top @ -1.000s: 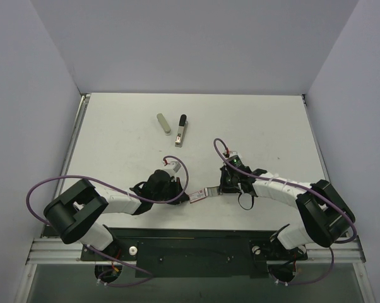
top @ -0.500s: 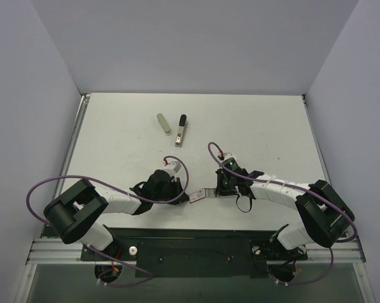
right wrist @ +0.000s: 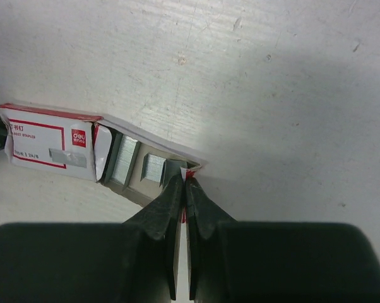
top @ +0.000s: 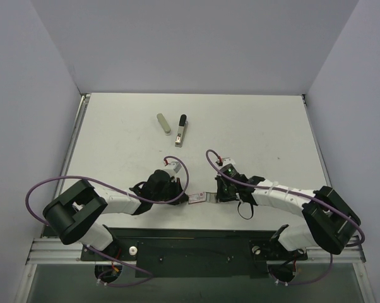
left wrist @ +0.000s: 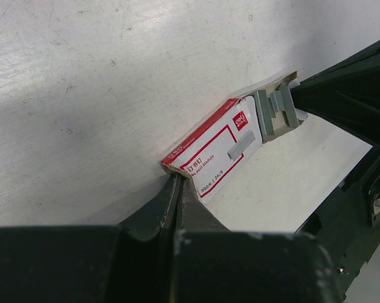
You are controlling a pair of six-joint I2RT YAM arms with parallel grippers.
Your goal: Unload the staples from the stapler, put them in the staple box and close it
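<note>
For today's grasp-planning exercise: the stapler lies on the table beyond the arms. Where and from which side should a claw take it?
Grip the stapler across its silver-grey mid-body, coming straight down from above and closing on its long sides. It lies flat and slim, with its black end pointing to the far side. The olive-grey bar to its left lies apart, probably leaving finger room.

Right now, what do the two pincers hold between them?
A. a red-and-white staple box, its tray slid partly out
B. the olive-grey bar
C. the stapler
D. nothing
A: the left pincer grips the staple box by its sleeve and the right pincer pinches its tray, while the stapler lies apart, farther up the table.
</note>
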